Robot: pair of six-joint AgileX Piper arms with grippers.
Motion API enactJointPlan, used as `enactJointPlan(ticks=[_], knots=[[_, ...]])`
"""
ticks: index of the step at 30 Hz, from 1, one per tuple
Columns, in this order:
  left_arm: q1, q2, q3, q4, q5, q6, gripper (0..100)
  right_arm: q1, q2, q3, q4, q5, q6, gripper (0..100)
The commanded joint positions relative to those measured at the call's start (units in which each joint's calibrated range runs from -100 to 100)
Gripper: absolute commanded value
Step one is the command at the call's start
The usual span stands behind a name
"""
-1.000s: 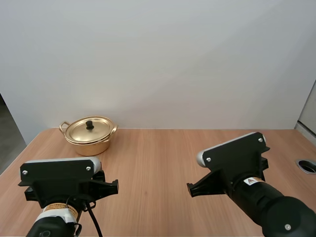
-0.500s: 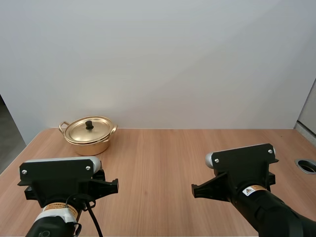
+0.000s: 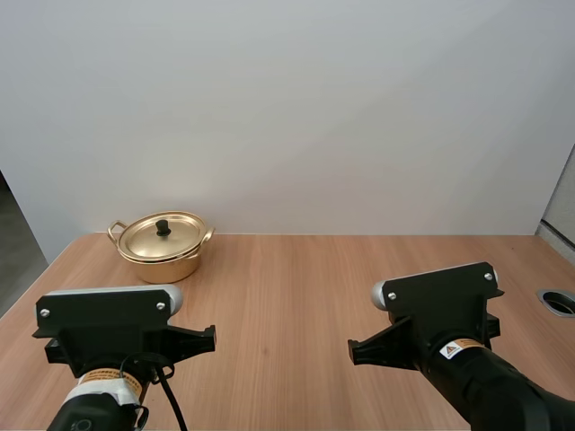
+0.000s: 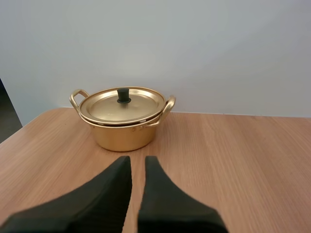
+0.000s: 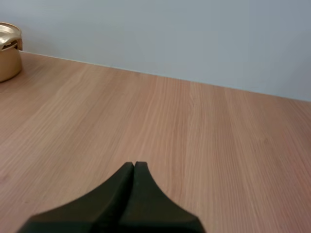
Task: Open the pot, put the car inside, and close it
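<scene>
A gold pot (image 3: 163, 256) with its lid (image 3: 163, 236) on stands at the table's far left, a black knob on top. From the left wrist view the pot (image 4: 124, 133) is straight ahead of my left gripper (image 4: 138, 158), well apart from it. That gripper's fingers lie almost together with only a thin slit between them and nothing in it. My right gripper (image 5: 134, 164) is shut as one dark wedge over bare wood, with the pot's edge (image 5: 7, 53) far off to its side. Both arms (image 3: 112, 332) (image 3: 440, 314) hover at the near edge.
The wooden table (image 3: 296, 287) stretches between the arms and the back wall. A round cable hole (image 3: 559, 301) sits at the table's right edge. The table's left edge runs close to the pot.
My right arm has shifted a little to the right and lower, its wrist levelling out. The left arm and the pot have stayed put.
</scene>
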Motion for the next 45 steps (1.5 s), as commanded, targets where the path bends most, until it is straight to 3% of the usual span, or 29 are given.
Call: enactJointPlan(ticks=[1, 32, 40, 45], knots=[[0.04, 0.0, 0.0, 0.2, -2.6, 0.0, 0, 0.4, 0.1, 0.0, 0.0, 0.0, 0.1, 0], [0.04, 0.0, 0.0, 0.2, -4.3, 0.0, 0, 0.6, 0.1, 0.0, -0.8, -3.1, 0.3, 0], [0.04, 0.0, 0.0, 0.2, -4.3, 0.0, 0, 0.6, -11.6, 0.0, -2.9, 0.3, 0.2, 0], [0.04, 0.0, 0.0, 0.2, -4.3, 0.0, 0, 0.7, -12.3, 0.0, -2.9, 0.9, 0.3, 0]])
